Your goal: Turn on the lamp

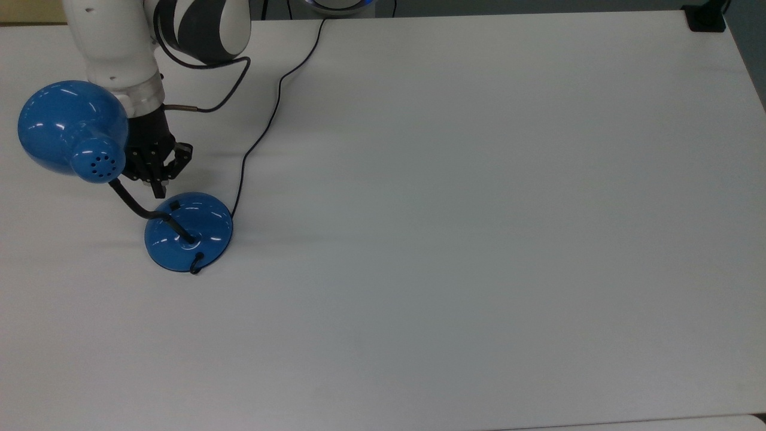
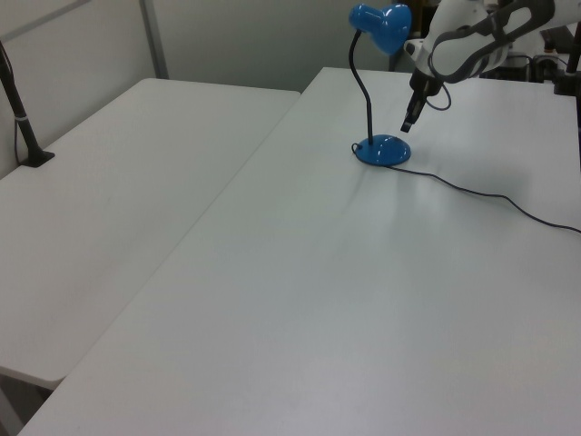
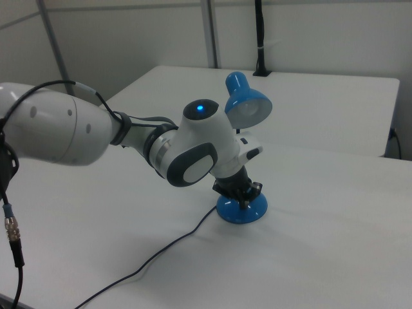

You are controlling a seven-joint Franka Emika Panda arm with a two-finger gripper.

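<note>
The glossy blue lamp stands at the top view's left: its dome shade [image 1: 69, 129] with vent holes, a black gooseneck [image 1: 134, 203] and a round blue base [image 1: 197, 236] carrying a small black switch [image 1: 174, 205]. Its black cord [image 1: 263, 131] runs toward the table's far edge. My gripper [image 1: 159, 193] hangs with its fingers shut, tips just above the base's edge close to the switch. In the left view the gripper [image 2: 405, 128] sits up and to the right of the base [image 2: 382, 151], its tips just short of the edge. In the right view the gripper [image 3: 244, 203] points down at the base [image 3: 241, 210] under the shade [image 3: 248, 101].
The white table [image 1: 479, 209] stretches wide to the top view's right of the lamp. A second white table [image 2: 118, 182] adjoins it in the left view. A black clamp [image 1: 706, 18] sits at the top view's far right corner.
</note>
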